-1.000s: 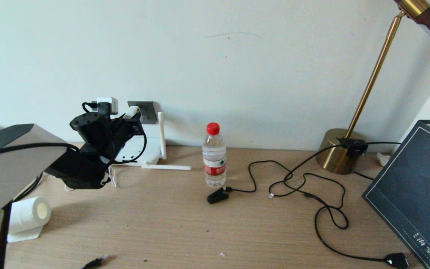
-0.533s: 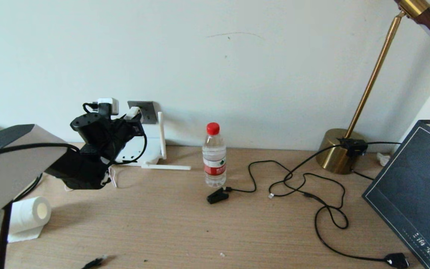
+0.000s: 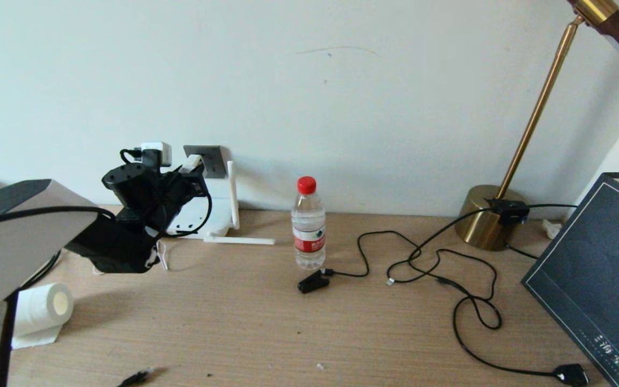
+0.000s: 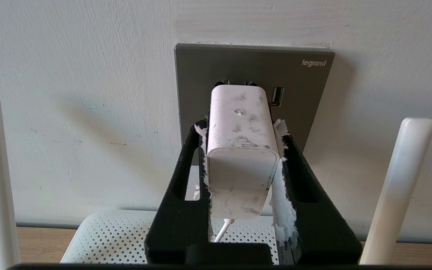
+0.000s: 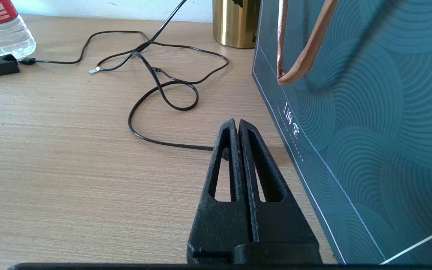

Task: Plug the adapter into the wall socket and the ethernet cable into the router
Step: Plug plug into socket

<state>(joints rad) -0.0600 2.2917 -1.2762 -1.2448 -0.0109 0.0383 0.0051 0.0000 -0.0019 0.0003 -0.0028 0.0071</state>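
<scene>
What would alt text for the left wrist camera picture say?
A black left gripper clamps a scuffed white cube-shaped adapter whose far end meets a dark grey wall socket. Below lies a white perforated router, with white stick antennas at both sides.

We see a scuffed white adapter against a dark grey socket, above a white router dotted with perforations. A red-capped clear bottle, black cables, a brass lamp and a teal bag patterned with concentric arcs stand on pale woodgrain.
</scene>
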